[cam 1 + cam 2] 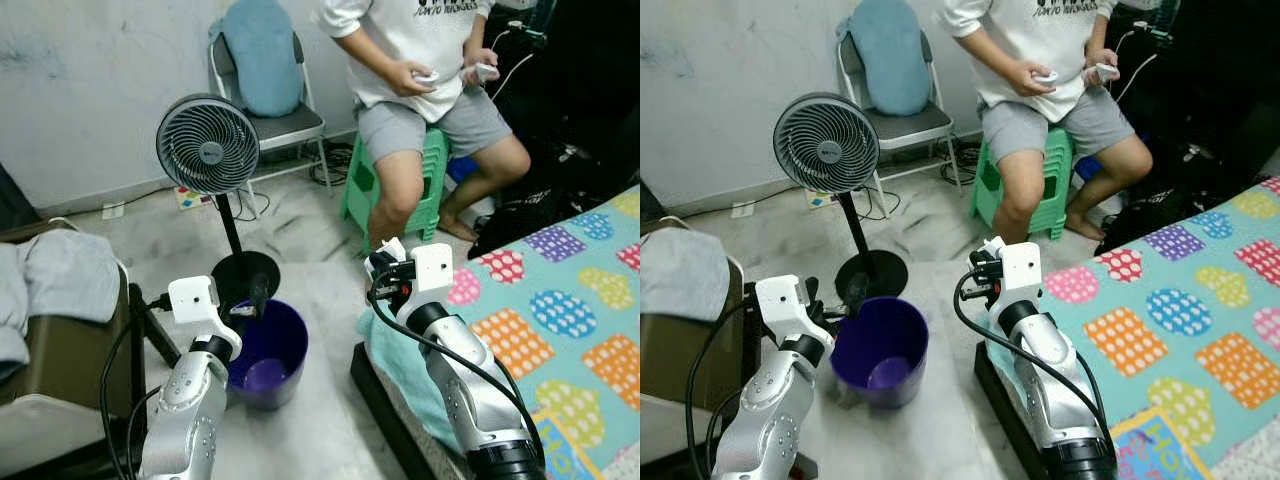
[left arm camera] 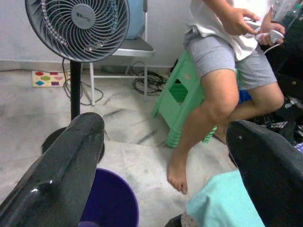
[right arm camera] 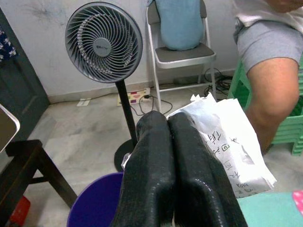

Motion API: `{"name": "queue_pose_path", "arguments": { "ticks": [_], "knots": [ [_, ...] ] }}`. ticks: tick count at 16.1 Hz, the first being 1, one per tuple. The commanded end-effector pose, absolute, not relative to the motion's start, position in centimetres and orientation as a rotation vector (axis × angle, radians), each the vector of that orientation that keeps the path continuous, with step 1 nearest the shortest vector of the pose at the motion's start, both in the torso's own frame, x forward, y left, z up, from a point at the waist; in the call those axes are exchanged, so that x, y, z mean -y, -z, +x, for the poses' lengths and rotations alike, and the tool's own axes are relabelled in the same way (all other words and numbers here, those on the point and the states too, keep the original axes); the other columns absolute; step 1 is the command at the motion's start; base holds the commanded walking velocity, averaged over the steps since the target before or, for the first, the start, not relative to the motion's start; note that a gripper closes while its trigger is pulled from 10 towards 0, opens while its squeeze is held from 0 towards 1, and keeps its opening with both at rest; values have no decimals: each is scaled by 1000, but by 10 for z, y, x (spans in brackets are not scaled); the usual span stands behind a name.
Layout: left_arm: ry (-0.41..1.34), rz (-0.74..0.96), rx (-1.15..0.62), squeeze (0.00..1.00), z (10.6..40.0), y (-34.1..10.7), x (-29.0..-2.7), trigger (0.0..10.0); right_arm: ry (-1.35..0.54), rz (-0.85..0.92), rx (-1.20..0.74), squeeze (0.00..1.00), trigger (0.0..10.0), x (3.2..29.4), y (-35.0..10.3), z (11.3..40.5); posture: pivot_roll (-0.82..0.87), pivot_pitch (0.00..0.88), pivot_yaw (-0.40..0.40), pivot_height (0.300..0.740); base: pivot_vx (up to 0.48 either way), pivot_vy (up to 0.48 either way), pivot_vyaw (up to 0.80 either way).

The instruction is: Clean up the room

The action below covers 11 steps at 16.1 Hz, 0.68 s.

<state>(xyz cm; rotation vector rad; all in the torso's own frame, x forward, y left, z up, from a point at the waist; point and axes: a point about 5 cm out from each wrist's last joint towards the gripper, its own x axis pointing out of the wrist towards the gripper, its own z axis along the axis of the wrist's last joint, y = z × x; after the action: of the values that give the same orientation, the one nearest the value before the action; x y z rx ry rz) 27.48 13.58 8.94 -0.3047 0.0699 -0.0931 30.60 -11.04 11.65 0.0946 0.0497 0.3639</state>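
With our right gripper (image 3: 182,156) pinching a paper (image 3: 227,142) and the left gripper (image 2: 161,156) wide open, we judge the next move is carrying it over the bin (image 1: 270,350).

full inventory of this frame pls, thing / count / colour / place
bucket: 1, purple, on the floor between the two arms
paper: 1, white with print, pinched in the right pincer, above the floor near the bucket
fan: 1, grey, black stand, behind the bucket
folding chair: 1, grey, by the wall
cushion: 1, light blue, on the chair
stool: 1 stack, green, under the person
person: 1, white shirt, grey shorts, seated
bed cover: 1, teal with dotted patches, robot's right
left pincer: open, above the bucket
right pincer: shut on the paper
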Motion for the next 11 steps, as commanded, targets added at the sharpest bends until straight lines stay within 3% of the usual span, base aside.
{"name": "queue_pose_path", "arguments": {
  "ticks": [1,11],
  "knots": [
    [101,-311,-46,0,275,-95,-134,10000,-369,96,-48,0,10000,109,-118,306,-57,75,32,740,334,0,0],
    [83,-308,-55,0,277,-93,-134,10000,-365,94,-48,0,10000,110,-117,307,-59,70,31,740,304,0,0]
  ]
}}
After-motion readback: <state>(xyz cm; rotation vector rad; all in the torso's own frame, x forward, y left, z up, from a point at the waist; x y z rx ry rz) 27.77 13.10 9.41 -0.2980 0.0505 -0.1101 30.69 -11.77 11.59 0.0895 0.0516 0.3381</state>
